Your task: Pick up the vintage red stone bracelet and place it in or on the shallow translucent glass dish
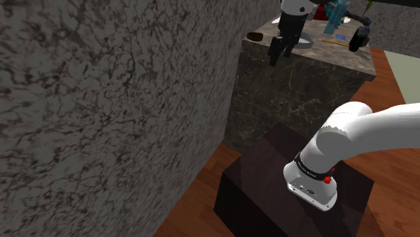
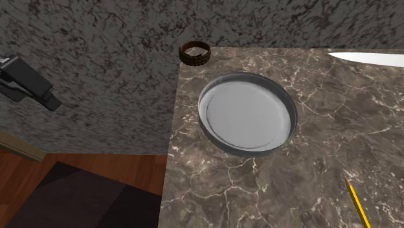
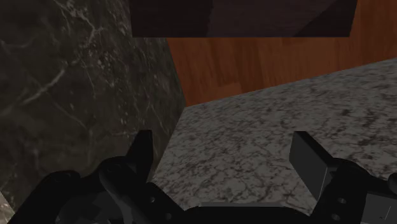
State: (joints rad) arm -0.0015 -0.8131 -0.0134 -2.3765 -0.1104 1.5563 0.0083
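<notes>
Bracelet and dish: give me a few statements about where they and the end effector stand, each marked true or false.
1. The bracelet lies inside the dish. False: it sits at the counter's corner, apart from the dish.
2. The dish holds nothing. True.
3. The end effector is shut on the bracelet. False: its fingers stand apart with nothing between them.
4. A yellow pencil lies on the counter. True.

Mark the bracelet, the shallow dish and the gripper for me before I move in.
bracelet [image 2: 195, 60]: second exterior view, on its front band, at the countertop's corner.
shallow dish [image 2: 246, 120]: second exterior view, on its bare floor.
gripper [image 3: 224, 143]: wrist view, midway between its open fingertips.
</notes>
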